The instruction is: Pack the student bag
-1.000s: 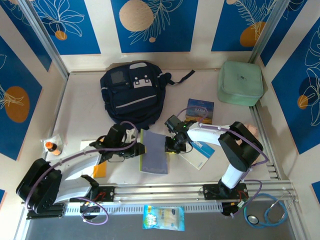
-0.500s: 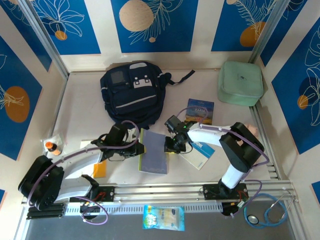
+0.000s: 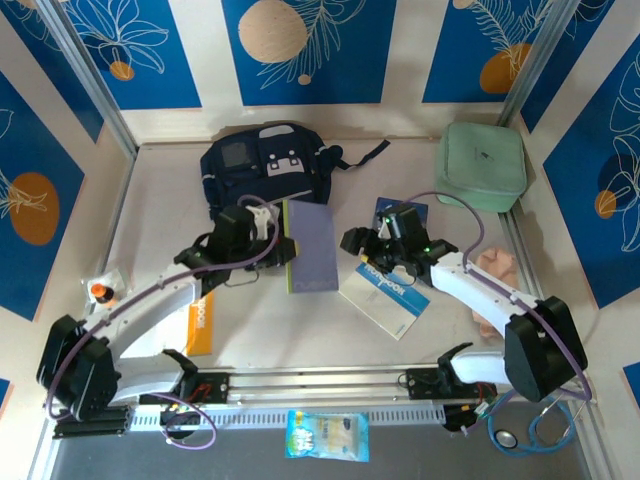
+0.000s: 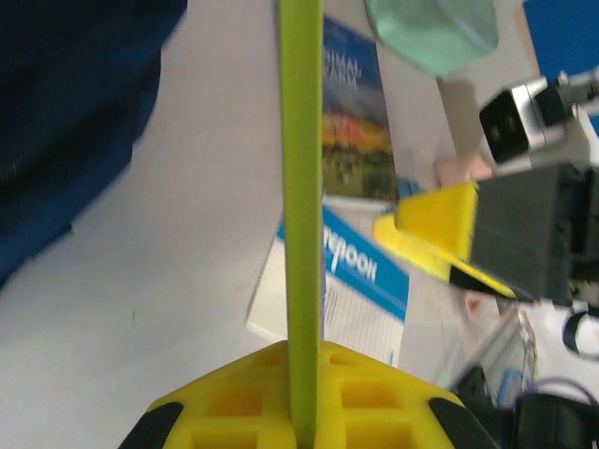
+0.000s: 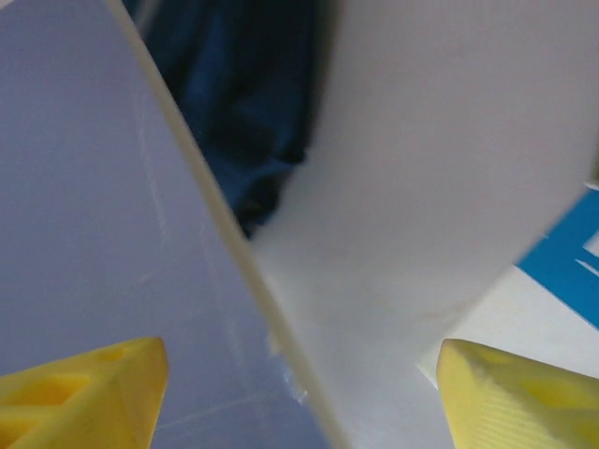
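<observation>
Top external — left hand (image 3: 281, 251) pinches notebook (image 3: 313, 243).

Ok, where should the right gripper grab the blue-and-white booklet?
Probably the near corner of the blue-and-white booklet, approached low from the robot's side with the right gripper open. It lies flat and thin on the table, so only a free edge can be pinched, and its far end is crowded by the landscape-cover book.
</observation>
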Robot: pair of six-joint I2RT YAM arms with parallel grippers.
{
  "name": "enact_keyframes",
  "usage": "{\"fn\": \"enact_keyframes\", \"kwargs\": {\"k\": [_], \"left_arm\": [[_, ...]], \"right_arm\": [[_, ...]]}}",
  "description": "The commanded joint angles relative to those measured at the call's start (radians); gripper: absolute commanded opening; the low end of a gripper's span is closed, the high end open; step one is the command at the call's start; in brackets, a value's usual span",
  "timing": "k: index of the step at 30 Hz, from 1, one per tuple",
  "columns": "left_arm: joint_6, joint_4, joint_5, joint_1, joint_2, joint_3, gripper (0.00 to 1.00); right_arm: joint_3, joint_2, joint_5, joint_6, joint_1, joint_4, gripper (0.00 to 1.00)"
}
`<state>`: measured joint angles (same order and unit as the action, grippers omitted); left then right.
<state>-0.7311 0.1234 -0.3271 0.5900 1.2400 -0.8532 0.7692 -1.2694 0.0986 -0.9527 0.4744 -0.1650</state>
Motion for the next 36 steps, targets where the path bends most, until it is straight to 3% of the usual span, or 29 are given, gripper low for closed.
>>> {"fn": "enact_keyframes", "kwargs": {"k": [1,9,21,29,36], "left_arm": [[0.005,-0.126,0.077,-0.02,0.076,-0.113,0.0],[-0.221,-0.491,0.199,-0.019,0.199,-0.163,0.0],[-0.474,-0.683,0.207,0.002,0.219,-0.141,0.0],[-0.476,-0.697,0.218,0.003,0.193,-0.105,0.0],[-0.469,-0.671,0.231,-0.001,0.169,-0.06,0.0]], "right_arm": [[-0.046,0.018,0.099,-0.151,-0.034,0.182,0.8],[-0.11,-0.011,0.17,-0.393,-0.039,0.545,0.84],[-0.119,-0.086,0.123,-0.541,-0.01,0.853,0.83],[-0.105,-0.251,0.14,-0.68,0.019,1.197,0.65],[-0.119,-0.219,0.08,-0.632,0.033,1.113,0.48]]}}
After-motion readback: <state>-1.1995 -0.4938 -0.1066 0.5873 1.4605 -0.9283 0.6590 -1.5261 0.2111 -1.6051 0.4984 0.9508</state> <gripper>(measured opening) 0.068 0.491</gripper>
